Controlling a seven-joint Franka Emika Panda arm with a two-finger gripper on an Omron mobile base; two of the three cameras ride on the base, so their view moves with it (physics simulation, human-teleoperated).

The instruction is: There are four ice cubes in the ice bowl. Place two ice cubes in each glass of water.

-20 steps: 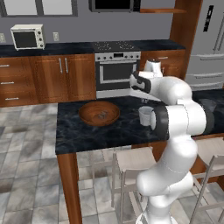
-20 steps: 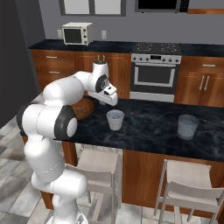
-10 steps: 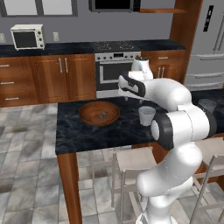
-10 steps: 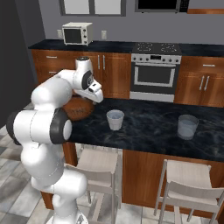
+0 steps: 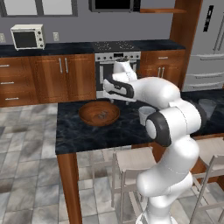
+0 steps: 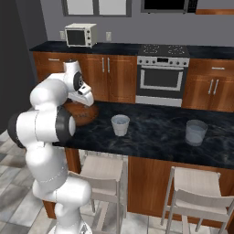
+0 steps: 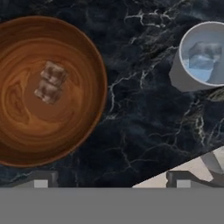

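The reddish-brown ice bowl [image 7: 26, 131] lies on the dark marble island, with two ice cubes [image 7: 50, 82] touching near its middle. My gripper [image 7: 111, 180] hangs open above the counter between the bowl and the near glass of water [image 7: 183, 76], with nothing between its fingertips [image 7: 41, 179]. Pale blue ice [image 7: 202, 59] floats in that glass. From the base I see the gripper [image 5: 113, 95] just right of the bowl [image 5: 87, 117], the near glass [image 5: 145, 114] behind my arm and the far glass [image 5: 206, 107]. The gripper [image 6: 87, 99], bowl [image 6: 86, 119] and both glasses [image 6: 120, 124] [image 6: 196, 132] show from the right too.
Stools [image 5: 133, 159] stand along the island's near side. A stove [image 5: 114, 57] and wooden cabinets line the back wall, with a toaster oven [image 5: 27, 36] on the far counter. A fridge [image 5: 208, 39] stands at the right.
The arm has swung left from above the near glass toward the bowl. The jaws, shut a second ago, now stand open.
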